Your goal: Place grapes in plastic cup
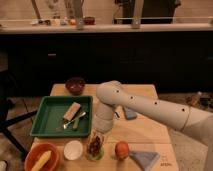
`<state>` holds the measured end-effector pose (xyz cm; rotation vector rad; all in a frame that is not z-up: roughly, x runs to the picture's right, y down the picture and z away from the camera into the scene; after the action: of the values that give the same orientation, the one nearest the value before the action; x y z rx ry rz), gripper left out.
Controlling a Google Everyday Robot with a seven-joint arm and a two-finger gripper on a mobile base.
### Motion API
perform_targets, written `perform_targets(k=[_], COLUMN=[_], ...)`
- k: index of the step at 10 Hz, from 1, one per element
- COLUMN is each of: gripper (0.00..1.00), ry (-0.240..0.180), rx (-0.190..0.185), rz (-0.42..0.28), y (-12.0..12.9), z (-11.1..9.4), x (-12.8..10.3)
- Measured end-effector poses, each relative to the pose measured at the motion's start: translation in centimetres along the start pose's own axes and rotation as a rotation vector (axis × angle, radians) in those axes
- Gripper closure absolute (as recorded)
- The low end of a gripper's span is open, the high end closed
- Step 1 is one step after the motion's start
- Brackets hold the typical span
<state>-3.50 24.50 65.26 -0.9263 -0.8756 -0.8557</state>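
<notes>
Gripper (96, 135) low at 6 o'clock edge of table (147, 131), right over plastic cup (95, 153), grapes (95, 145) dark at cup's mouth, grip state impossible to tell; risk of tipping light cup toward orange fruit (121, 149) at its 3 o'clock if lifted askew.

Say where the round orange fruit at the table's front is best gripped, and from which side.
Probably grip the orange fruit across its middle, from straight above: it is round, and the plastic cup and grey cloth crowd its sides. The gripper sits over the cup.
</notes>
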Motion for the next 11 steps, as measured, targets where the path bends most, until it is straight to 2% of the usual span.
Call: perform_targets(k=[2,3,11], gripper=[0.31,0.26,0.26], ry=[0.000,0.000,-0.002], rx=[0.000,0.000,0.000], rz=[0.001,0.001,0.001], y=[0.02,0.02,0.04], z=[0.01,0.01,0.06], x=[0.02,0.02,0.03])
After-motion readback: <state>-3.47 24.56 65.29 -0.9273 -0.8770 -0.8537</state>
